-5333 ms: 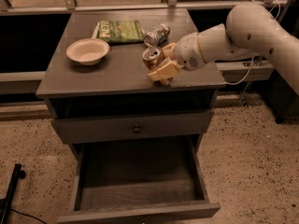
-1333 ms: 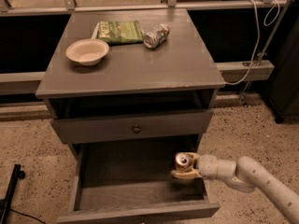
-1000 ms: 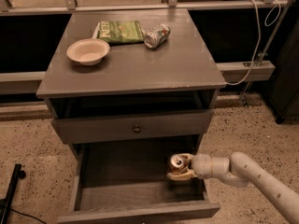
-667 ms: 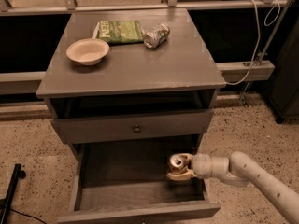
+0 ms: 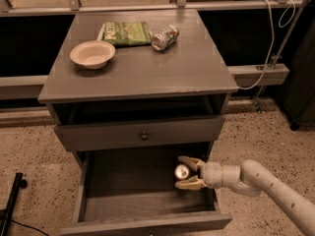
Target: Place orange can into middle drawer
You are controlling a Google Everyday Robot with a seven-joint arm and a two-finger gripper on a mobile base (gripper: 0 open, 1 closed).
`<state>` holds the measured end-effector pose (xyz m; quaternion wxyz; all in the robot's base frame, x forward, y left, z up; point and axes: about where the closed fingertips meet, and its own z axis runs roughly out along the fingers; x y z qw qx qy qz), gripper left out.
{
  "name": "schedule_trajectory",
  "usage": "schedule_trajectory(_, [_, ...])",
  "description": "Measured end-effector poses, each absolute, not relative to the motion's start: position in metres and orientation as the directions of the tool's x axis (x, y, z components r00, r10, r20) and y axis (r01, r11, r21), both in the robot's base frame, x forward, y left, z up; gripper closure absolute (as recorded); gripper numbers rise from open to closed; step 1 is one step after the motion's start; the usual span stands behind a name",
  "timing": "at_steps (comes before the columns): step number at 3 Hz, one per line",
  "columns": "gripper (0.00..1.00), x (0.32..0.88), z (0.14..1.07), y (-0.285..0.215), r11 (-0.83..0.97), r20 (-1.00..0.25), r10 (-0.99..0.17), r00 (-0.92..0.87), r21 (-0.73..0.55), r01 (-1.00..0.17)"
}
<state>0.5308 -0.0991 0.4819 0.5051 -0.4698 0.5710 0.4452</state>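
- Orange can (image 5: 182, 171): small, silver top with pull tab facing up toward the camera. It sits inside the middle drawer near the right wall, and no label on it can be read.
- Middle drawer (image 5: 129, 201): pulled out at the bottom of the cabinet, a deep grey box with a bare plank floor. The can is over its right rear part.
- My gripper (image 5: 178, 171): reaches into the drawer from the right, wrist about level and fingers pointing left.
- My fingers (image 5: 190, 161): one behind the can and one in front of it, spread wide open and not pinching it.
- My arm (image 5: 268, 185): pale, coming in low from the lower right corner and crossing the drawer's right wall.
- Green packet (image 5: 126, 33): flat at the back of the cabinet top (image 5: 162, 73). It carries pale lettering that is too small to read.
- Crushed silver can (image 5: 164, 37): lies on its side just right of the packet. I cannot make out any brand.
- Bowl (image 5: 92, 54): pale and upright, at the left of the top, in front of the packet.
- Upper drawer front (image 5: 98, 135): shut, with a small round knob (image 5: 143, 136) at its centre.
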Motion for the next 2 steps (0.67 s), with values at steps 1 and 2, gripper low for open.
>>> schedule_trajectory(1, [0.00,0.5308,0.4819,-0.0991,0.162,-0.995,-0.087,-0.048,0.034,-0.986])
schedule_trajectory(2, [0.00,0.5308,0.4819,-0.0991,0.162,-0.995,-0.087,-0.048,0.034,-0.986])
